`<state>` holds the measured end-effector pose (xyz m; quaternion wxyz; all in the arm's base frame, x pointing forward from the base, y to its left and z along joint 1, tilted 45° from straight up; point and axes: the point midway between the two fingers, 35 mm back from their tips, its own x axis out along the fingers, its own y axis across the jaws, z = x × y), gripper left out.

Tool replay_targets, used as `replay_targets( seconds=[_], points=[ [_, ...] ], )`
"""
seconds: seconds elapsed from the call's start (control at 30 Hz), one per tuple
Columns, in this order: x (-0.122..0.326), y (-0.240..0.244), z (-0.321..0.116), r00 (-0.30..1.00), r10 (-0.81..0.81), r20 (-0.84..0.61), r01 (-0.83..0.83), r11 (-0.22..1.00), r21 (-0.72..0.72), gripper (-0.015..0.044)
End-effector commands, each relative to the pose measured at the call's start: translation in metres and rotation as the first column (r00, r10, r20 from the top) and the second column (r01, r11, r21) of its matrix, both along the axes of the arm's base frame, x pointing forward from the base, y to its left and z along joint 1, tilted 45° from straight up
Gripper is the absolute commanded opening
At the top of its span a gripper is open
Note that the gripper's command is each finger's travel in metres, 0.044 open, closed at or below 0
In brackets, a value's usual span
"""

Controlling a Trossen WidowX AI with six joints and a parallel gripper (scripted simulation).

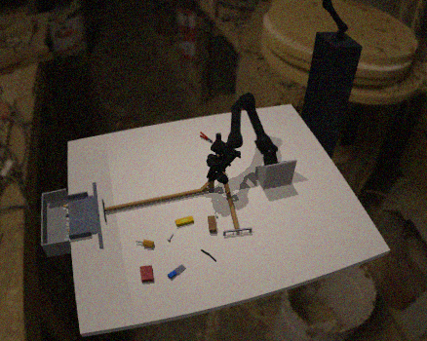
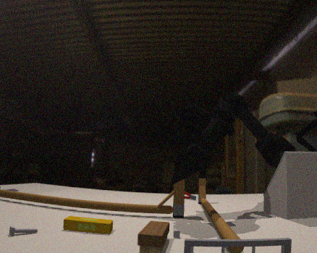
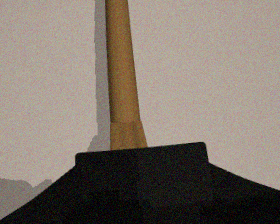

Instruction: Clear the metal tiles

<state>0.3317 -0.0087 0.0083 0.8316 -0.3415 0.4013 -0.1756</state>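
The long scraper (image 1: 157, 198) (image 2: 80, 203) (image 3: 122, 75) has a wooden handle with a braced upright grip at its near end. My gripper (image 1: 213, 181) (image 2: 179, 179) is shut on that grip, which stands just above or on the table; I cannot tell which. The handle runs left, and its dark blade (image 1: 104, 210) is at the near side of the steel bench plate (image 1: 86, 221), beside a long grey bar. I can make out no tile on the plate. The catch box (image 1: 55, 246) is at the plate's far end, with small pale bits inside, too blurred to identify.
A shorter wooden tool (image 1: 232, 209) (image 2: 221, 225) with a grey frame head lies beside my gripper. A yellow block (image 1: 184, 221) (image 2: 87, 225), brown block (image 1: 212, 224) (image 2: 153, 231), bolt (image 1: 171, 238) (image 2: 23, 230) and red block (image 1: 146, 274) lie on the table. A grey block (image 1: 277, 174) stands by the arm's base.
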Motion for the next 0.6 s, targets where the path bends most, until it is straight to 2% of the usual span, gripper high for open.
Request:
replay_targets(
  seconds=[0.0, 0.57],
  points=[
    [0.0001, 0.0002, 0.0002, 1.000, 0.001, 0.001, -0.001, 1.000, 0.000, 0.0000],
    [-0.0039, 0.0001, 0.0011, 1.000, -0.011, 0.004, 0.011, 1.000, 0.003, 0.0000]
  ],
)
